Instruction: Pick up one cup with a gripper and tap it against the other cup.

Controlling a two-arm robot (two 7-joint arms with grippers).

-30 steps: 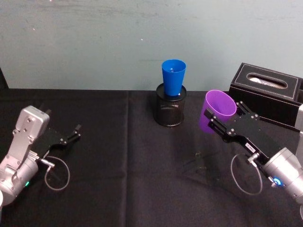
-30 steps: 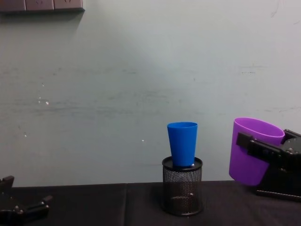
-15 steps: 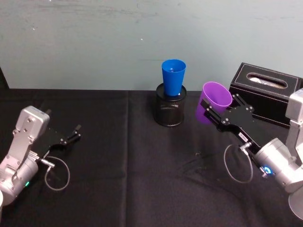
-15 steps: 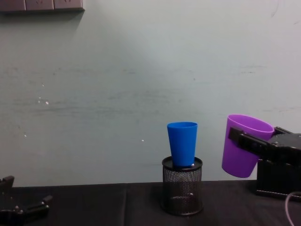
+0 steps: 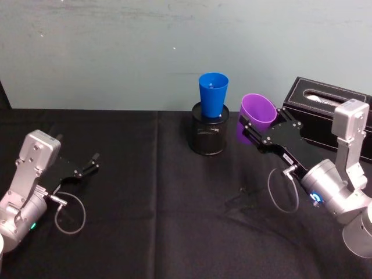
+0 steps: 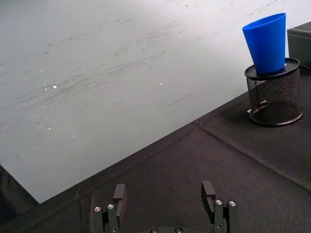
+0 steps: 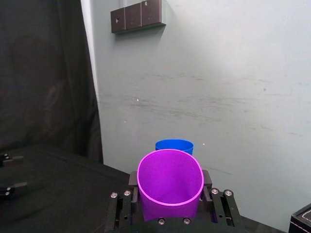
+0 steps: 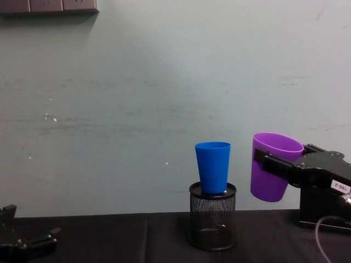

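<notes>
Purple plastic tumbler [image 5: 258, 115], smooth and tapered, is held clear of the black-cloth surface [image 5: 145, 203] just beside the blue one.

The right gripper [image 5: 263, 129] pinches the tumbler's wall from both sides a little below the rim, mouth tilted back toward the arm. It looks light, thin and slick, so it would likely flex or slip under a hard knock; a gentle side tap seems wise. A narrow gap separates it from the bright blue plastic tumbler [image 5: 213, 93]. That one stands upright on a round black mesh pen holder [image 5: 209, 136], a perch that might topple. A black tissue box [image 5: 328, 113] sits close behind. The left gripper [image 6: 164, 199] rests at the far left, fingers spread.
</notes>
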